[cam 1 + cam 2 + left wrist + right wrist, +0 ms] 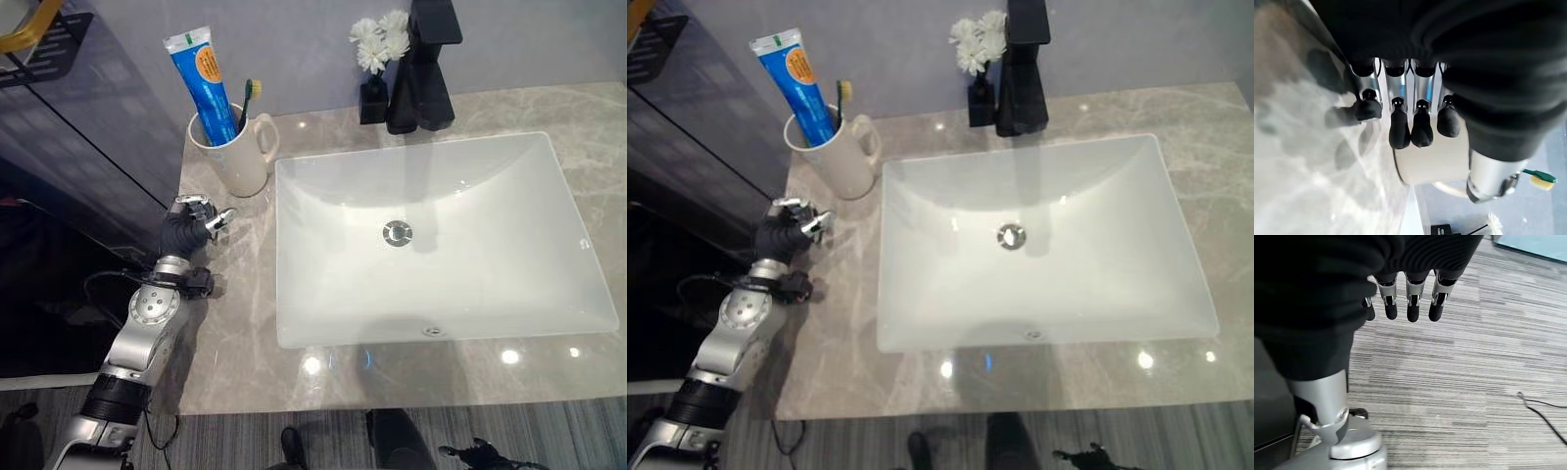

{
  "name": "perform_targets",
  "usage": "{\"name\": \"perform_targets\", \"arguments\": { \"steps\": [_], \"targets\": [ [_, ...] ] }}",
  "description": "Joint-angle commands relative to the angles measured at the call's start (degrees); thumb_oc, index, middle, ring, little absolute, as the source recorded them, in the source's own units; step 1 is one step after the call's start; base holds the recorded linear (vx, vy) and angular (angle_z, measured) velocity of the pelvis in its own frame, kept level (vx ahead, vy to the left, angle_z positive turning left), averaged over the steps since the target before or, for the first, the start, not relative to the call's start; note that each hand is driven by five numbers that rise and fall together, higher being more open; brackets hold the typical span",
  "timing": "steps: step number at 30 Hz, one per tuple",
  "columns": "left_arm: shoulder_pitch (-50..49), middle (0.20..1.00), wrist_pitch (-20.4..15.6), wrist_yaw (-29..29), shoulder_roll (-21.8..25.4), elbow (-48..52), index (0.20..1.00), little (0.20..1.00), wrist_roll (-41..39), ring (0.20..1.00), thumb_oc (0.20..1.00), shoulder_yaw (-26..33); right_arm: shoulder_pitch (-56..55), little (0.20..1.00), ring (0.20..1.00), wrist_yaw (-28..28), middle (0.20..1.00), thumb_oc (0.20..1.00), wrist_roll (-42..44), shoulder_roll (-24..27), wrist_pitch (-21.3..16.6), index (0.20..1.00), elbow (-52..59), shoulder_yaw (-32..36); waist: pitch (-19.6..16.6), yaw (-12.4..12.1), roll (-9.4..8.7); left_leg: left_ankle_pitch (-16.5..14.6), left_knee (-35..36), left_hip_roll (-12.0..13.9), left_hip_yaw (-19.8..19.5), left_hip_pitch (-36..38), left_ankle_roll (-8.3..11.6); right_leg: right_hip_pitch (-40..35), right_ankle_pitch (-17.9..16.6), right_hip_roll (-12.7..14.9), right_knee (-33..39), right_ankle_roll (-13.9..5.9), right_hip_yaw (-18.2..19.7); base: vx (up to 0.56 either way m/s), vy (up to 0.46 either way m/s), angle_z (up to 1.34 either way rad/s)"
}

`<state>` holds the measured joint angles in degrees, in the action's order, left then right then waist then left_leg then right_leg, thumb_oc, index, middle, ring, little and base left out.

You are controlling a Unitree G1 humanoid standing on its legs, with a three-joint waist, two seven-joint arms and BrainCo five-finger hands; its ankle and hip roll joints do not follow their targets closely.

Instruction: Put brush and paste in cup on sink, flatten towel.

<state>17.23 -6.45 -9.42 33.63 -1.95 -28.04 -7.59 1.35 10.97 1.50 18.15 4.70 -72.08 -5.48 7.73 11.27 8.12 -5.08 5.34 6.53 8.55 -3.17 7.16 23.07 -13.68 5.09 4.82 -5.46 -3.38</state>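
2 items, paste (204, 80) and brush (246, 101), stand in the cup (235, 152) beside the sink (431, 245). Left hand (192, 225) rests near the cup, fingers loosely curled, empty. Right hand (1400, 293) hangs over carpet (1459, 382), fingers relaxed.

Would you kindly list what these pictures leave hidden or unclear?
- Lower ends of the toothbrush and toothpaste: inside the cup, eye views.
- Faucet top: cut off by the upper edge.
- Cup in the left wrist view: mostly behind the left hand.
- Towel: not seen.
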Motion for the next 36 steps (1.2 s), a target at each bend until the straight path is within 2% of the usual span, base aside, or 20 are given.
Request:
{"name": "perform_targets", "arguments": {
  "steps": [1,9,23,27,36],
  "targets": [
    [1.0,0.2,-0.8,0.1,2.2,-4.1,0.2,0.2,1.9,0.2,0.2,-1.2,-2.3,1.0,1.0,0.2,1.0,1.0,1.7,-0.2,0.1,1.0,-1.8,-0.6,-1.5,1.0,-0.63,1.3,-0.3,-1.3,-0.2,2.7,0.33,3.2,5.4,2.6,-7.7,-3.77,1.6,0.0,0.0,0.0],
    [7.2,0.2,-1.0,-2.5,1.0,-10.2,0.2,0.2,-1.2,0.2,0.2,-3.0,-1.4,1.0,1.0,0.7,1.0,1.0,2.2,0.1,-0.1,1.0,-0.6,-1.8,-1.4,1.7,-0.19,1.6,-0.3,-1.1,0.1,1.8,0.63,4.3,5.2,2.2,-7.6,-3.62,2.0,0.0,-0.003,-0.02],
    [21.8,0.2,-0.7,-6.9,3.9,-24.9,0.2,0.2,-0.2,0.2,0.2,-7.6,-1.1,1.0,1.0,1.7,1.0,1.0,2.5,0.4,-0.4,1.0,-0.3,-4.0,-2.2,3.5,0.24,2.0,-0.3,-0.3,0.8,0.7,1.33,5.9,5.1,1.6,-7.5,-3.56,2.5,0.0,-0.005,-0.03],
    [27.2,0.2,0.0,-6.7,4.2,-31.3,0.2,0.2,-0.5,0.2,0.2,-11.2,-0.9,1.0,1.0,1.9,1.0,1.0,2.5,0.8,-0.3,1.0,-0.5,-5.0,-2.4,4.2,0.28,2.3,-0.3,0.2,1.1,0.6,1.69,6.0,5.0,1.2,-7.2,-3.57,2.5,0.01,-0.007,-0.03],
    [31.6,0.2,0.3,-7.1,2.7,-32.1,0.2,0.2,1.3,0.2,0.2,-14.3,-0.7,1.0,1.0,2.2,1.0,1.0,3.2,0.6,-0.5,1.0,-0.2,-5.7,-2.3,4.7,0.16,2.7,-0.3,0.5,1.3,0.0,2.12,6.9,5.1,1.1,-7.6,-3.56,2.4,0.0,-0.003,-0.01]
  ]
}}
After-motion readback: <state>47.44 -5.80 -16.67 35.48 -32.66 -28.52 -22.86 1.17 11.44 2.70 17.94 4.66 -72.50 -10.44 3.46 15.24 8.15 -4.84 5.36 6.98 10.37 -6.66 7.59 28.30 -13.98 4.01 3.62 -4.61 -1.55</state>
